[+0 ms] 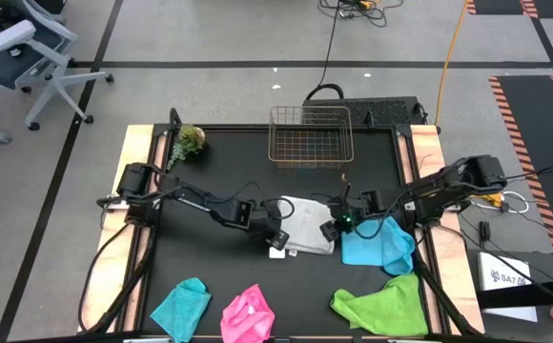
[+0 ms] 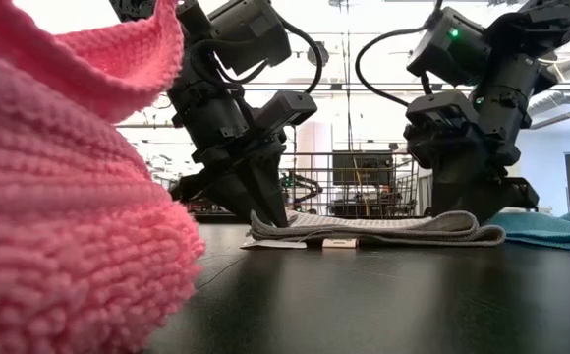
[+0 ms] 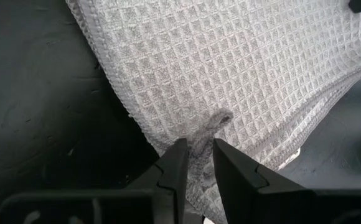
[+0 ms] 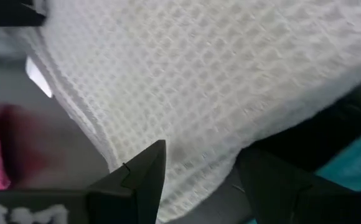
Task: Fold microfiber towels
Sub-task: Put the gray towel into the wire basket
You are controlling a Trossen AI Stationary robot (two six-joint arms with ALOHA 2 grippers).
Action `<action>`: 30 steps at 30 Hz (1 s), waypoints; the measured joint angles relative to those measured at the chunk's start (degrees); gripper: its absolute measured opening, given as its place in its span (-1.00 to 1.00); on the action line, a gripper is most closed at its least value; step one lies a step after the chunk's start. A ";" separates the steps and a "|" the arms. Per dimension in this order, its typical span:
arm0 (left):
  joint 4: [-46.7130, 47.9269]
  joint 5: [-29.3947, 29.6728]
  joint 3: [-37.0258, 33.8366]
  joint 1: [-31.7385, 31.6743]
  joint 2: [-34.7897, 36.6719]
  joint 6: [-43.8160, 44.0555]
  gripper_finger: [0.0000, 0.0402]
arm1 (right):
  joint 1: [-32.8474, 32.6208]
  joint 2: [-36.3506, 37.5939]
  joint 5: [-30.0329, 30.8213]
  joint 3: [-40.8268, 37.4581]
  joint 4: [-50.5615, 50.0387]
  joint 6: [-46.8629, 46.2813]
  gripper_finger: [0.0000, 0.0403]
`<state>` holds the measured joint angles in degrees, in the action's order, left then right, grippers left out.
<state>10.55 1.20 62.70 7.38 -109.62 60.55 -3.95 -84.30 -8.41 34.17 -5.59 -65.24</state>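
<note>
Pink towel (image 2: 59,177) foreground, left gripper (image 3: 197,163) pinching white towel (image 1: 305,224) (folded), right gripper (image 4: 202,171) spread.

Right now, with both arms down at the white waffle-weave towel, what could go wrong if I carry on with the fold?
1. The left gripper pinches only a small pucker at the white waffle-weave towel's edge; it could slip out on lifting.
2. The right gripper stands open over the opposite edge, gripping nothing, so a pull by the left may drag the towel flat.
3. The sky blue towel lies right beside the white one; the right gripper might snag it.
</note>
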 joint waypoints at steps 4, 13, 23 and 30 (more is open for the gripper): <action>0.02 0.24 0.01 0.00 0.00 -0.21 -0.60 | 0.13 -0.19 1.28 -0.07 1.56 0.46 -0.06; -0.02 -6.30 0.02 -2.39 0.00 -2.16 -0.59 | 0.15 -0.23 2.18 -0.07 1.47 2.67 -0.06; 4.20 -2.84 0.04 -6.64 8.01 -7.51 -0.59 | 0.24 -0.21 1.46 -0.04 1.34 4.86 -0.06; 10.92 -0.70 -0.03 -8.12 10.35 -8.67 -0.60 | 0.24 -0.21 1.17 -0.04 1.27 5.11 -0.06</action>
<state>21.47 0.49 62.67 -0.74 -99.27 51.89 -3.70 -84.51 -7.24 34.13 -4.32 -60.13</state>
